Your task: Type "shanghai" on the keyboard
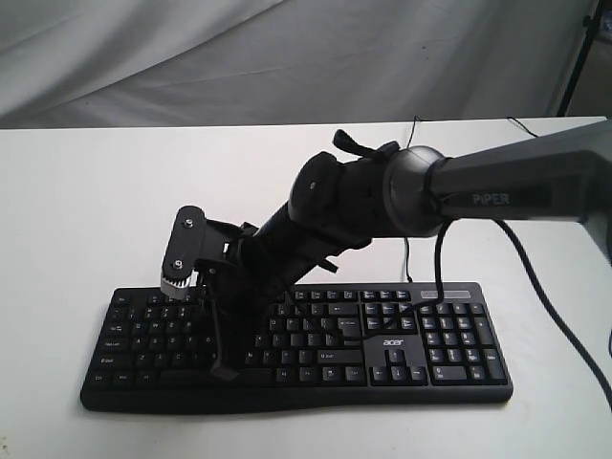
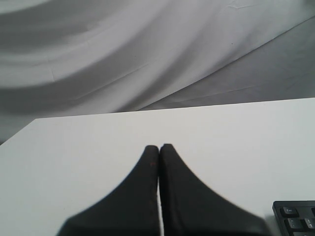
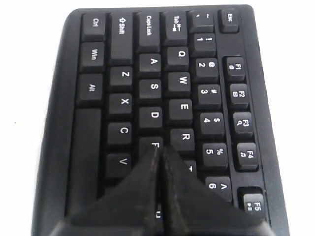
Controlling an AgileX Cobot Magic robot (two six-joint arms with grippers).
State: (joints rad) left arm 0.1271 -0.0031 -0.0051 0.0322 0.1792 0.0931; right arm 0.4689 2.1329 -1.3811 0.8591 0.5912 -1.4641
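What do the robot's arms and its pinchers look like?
The right arm is dark grey and black with a round joint, white PIPER lettering and a black cable hanging from it. The left gripper and right gripper each have two black wedge-shaped fingers narrowing to a tip.

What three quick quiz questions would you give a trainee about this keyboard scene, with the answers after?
1. True or false: the left gripper hangs over the keys of the keyboard.
2. The fingers of the right gripper are: A) spread wide, B) closed together, C) clamped on a cable.
3. Fill in: the white logo on the keyboard reads ____.
Key: 1 false, it is over bare table; 2 B; 3 acer.
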